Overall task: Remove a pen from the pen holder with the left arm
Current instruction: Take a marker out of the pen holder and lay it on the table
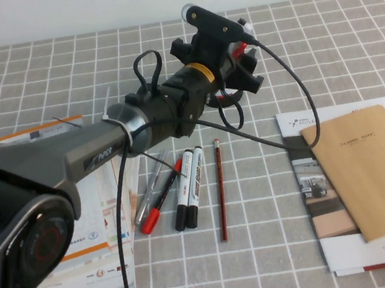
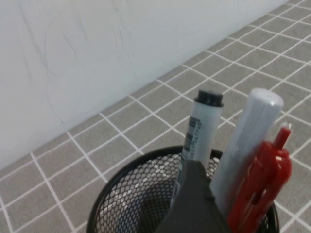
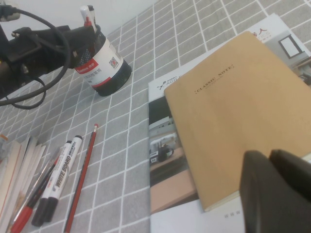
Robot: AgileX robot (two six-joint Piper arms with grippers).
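Note:
A black mesh pen holder (image 2: 121,194) stands at the back of the tiled table and carries a white-and-red label (image 3: 107,65). In it stand a white marker with a black cap (image 2: 201,126), a thick silver-grey pen (image 2: 248,141) and a red pen (image 2: 262,184). My left gripper (image 1: 239,63) is over the holder's mouth, open. One dark finger (image 2: 194,199) sits between the marker and the silver-grey pen; the other finger is out of sight. My right gripper (image 3: 269,158) hangs shut over the near edge of a brown notebook (image 3: 233,107), holding nothing.
On the table in front of the holder lie two whiteboard markers (image 1: 187,187), a red pencil (image 1: 220,190), a red-capped pen (image 1: 159,206) and a silver pen (image 1: 145,196). A stack of booklets (image 1: 75,273) lies at the left. The brown notebook (image 1: 372,163) rests on brochures (image 1: 311,192) at the right.

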